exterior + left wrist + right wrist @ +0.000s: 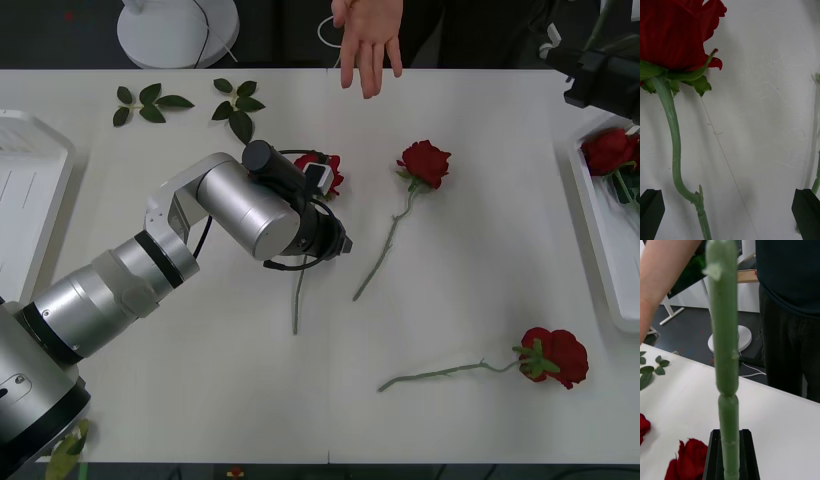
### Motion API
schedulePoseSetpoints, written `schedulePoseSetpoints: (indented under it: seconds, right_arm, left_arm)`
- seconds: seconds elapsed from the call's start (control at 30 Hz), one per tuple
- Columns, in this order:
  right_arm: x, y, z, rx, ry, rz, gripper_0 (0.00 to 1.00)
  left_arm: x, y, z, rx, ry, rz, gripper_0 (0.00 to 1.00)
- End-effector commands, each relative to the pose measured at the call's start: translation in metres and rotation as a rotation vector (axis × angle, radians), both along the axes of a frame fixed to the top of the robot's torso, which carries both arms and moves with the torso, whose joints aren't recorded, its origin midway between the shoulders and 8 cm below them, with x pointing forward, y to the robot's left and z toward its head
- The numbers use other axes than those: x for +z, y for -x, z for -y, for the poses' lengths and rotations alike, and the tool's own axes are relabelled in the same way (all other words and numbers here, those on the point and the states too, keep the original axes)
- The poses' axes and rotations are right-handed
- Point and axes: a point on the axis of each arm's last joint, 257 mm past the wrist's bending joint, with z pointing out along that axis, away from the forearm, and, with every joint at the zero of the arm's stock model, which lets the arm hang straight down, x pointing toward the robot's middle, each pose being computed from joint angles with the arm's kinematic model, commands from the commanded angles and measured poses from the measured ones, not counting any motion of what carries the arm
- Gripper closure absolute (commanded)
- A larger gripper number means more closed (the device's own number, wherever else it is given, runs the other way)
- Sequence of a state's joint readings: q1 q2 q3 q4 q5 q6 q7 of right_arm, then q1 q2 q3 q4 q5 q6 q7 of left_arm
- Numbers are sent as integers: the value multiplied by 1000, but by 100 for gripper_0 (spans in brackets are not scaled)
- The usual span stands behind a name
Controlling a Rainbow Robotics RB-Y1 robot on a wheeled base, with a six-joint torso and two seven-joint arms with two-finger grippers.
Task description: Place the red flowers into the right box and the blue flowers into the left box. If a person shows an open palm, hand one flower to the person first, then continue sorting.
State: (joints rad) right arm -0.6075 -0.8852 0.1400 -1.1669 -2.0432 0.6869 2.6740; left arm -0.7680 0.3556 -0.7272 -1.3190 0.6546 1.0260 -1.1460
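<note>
Beyond your left arm a person holds an open palm over the far table edge. Your left gripper hangs above a rose, fingers spread wide, the stem running between them nearer one finger and the bloom just ahead. A second rose lies to its right. Your right gripper is pinching a stem that stands upright, beyond the far end of the right box, where a rose already lies.

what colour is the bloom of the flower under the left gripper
Red, on a green stem; the rose shows best in the left wrist view, between the open left gripper fingers.
</note>
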Motion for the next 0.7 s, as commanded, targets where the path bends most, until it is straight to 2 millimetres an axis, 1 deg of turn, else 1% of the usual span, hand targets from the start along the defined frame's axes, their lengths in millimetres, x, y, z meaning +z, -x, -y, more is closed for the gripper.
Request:
schedulePoseSetpoints:
  seconds: [0.03, 0.07, 0.2, 0.27, 0.37, 0.47, 0.6, 0.63, 0.7]
  right_arm:
    - [45, -17, -56, 46, 14, 125, 100]
    - [47, -18, -60, 45, 16, 132, 100]
    - [55, -28, -93, 55, 32, 173, 100]
    - [55, -30, -102, 56, 27, 179, 100]
    - [55, -34, -128, 67, 43, 196, 100]
    - [59, -38, -149, 66, 37, 214, 100]
    - [60, -42, -169, 54, 24, 232, 100]
    - [63, -43, -177, 54, 27, 243, 100]
    - [67, -44, -186, 54, 44, 263, 100]
  left_arm:
    - [25, -7, 24, -45, 9, 57, 0]
    - [25, -7, 24, -45, 9, 57, 0]
    - [25, -7, 24, -45, 9, 57, 0]
    - [25, -7, 24, -45, 9, 57, 0]
    - [25, -7, 24, -45, 9, 57, 0]
    - [25, -7, 24, -45, 9, 57, 0]
    - [25, -7, 24, -45, 9, 57, 0]
    - [25, -7, 24, -45, 9, 57, 0]
    - [25, -7, 24, -45, 9, 57, 0]
